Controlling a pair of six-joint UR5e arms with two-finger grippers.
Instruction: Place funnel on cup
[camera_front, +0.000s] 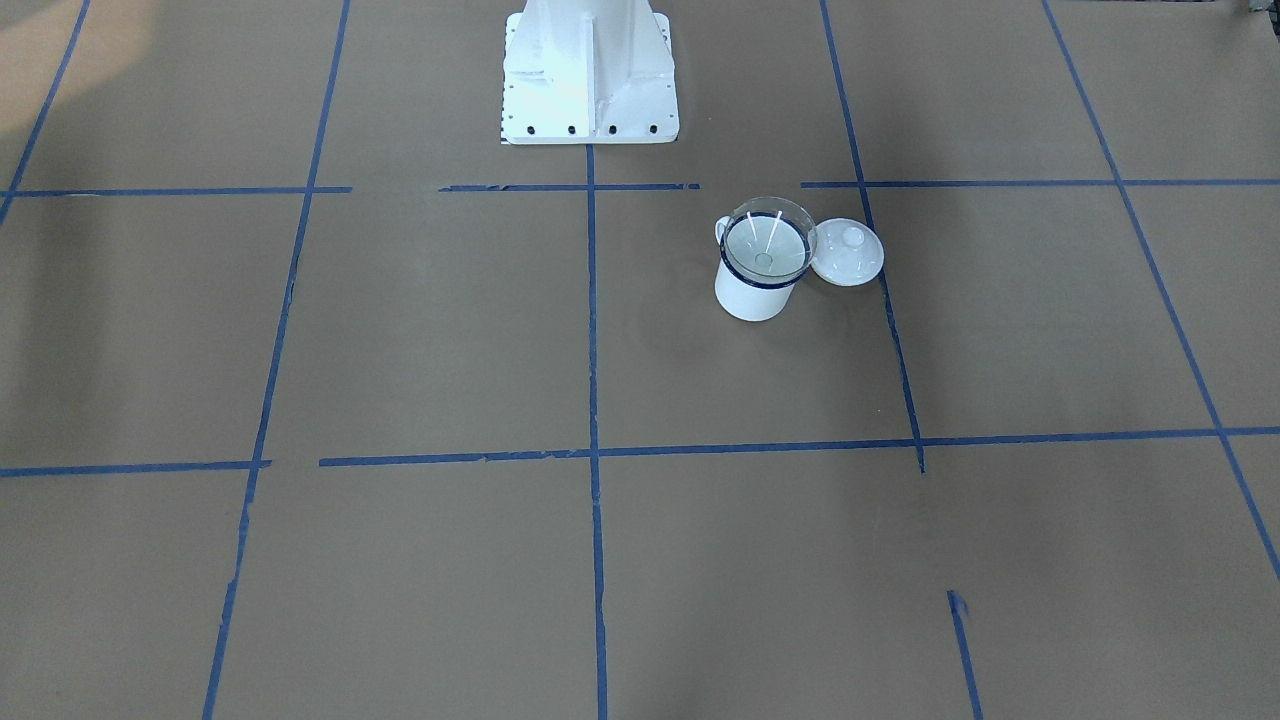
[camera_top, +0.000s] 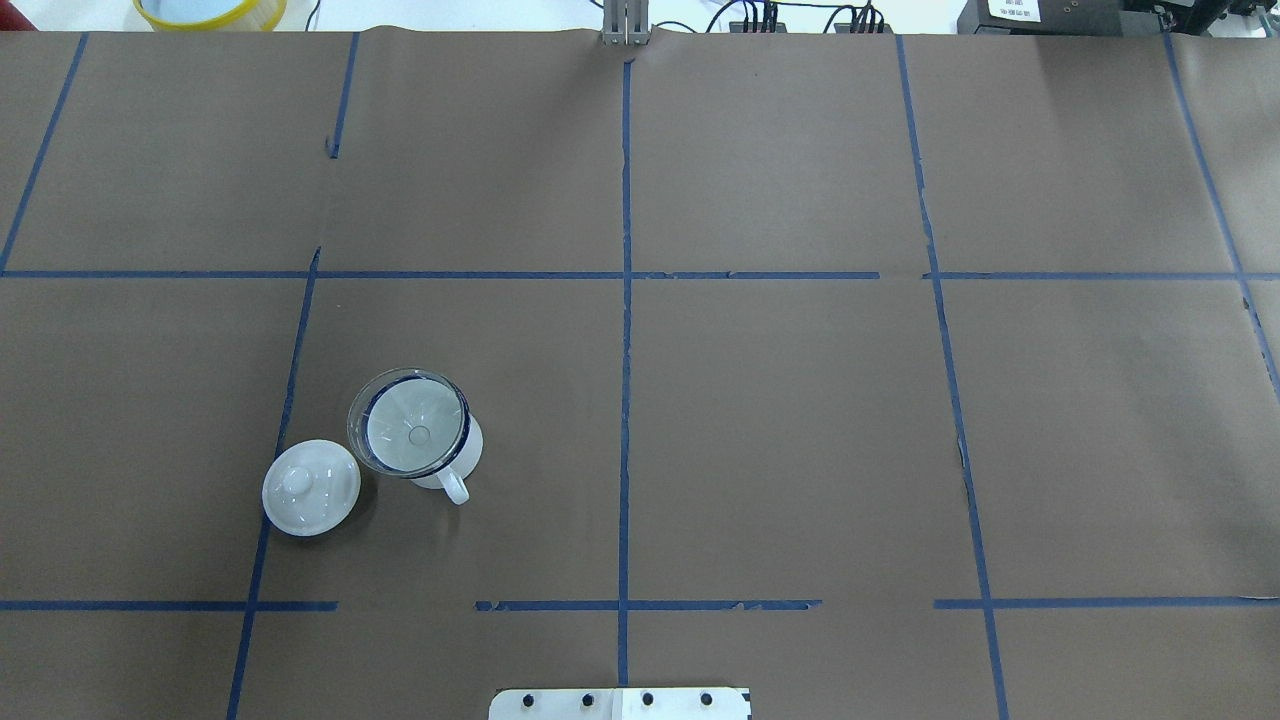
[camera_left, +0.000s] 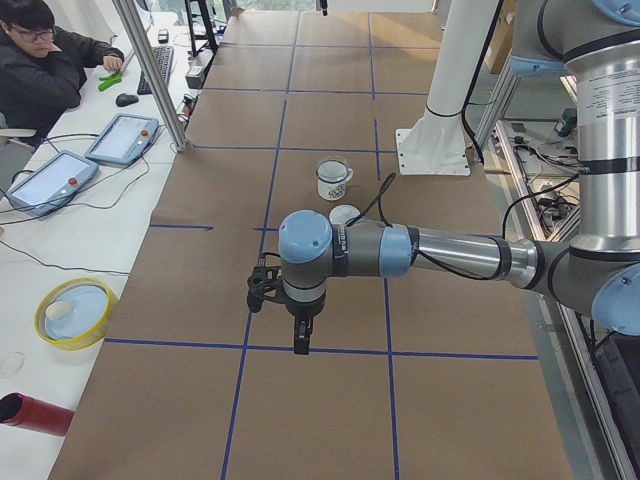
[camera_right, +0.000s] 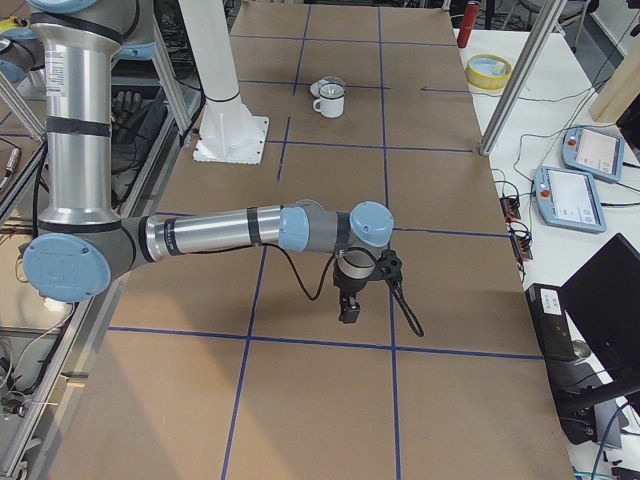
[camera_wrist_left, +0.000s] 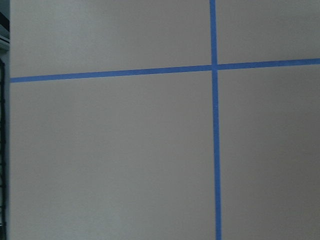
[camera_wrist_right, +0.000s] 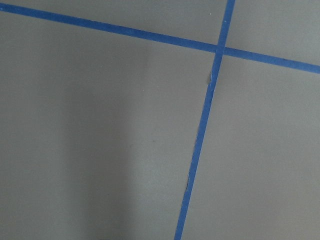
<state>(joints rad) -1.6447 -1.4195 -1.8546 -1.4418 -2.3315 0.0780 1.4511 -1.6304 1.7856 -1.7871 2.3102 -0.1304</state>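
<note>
The funnel (camera_top: 410, 435) sits mouth up in the cup (camera_top: 472, 452). Its wide clear rim rests on the cup's dark blue rim and its spout points down into the inside. The cup stands upright on the tabletop (camera_top: 780, 420), in the robot's left half. It is nearer the robot's edge than the far edge and well in from the left end. Its handle points toward the robot's edge.

A white lid (camera_top: 311, 487) with a knob lies flat just beside the cup, on the side toward the left end. It lies across a strip of the blue tape (camera_top: 625, 400) that marks the tabletop into squares. Whether the lid touches the cup cannot be told. The white base (camera_front: 590, 70) stands at the middle of the robot's edge, near the cup.

Both arms are well apart from the cup. The left hand (camera_left: 300, 345) hangs fingers down over the tabletop toward the left end, high above a tape line. The right hand (camera_right: 349, 315) hangs the same way toward the right end. Each is empty, but shows only in a side view, so it cannot be told how far apart its fingers are. The wrist views show only brown tabletop and crossing tape.
</note>
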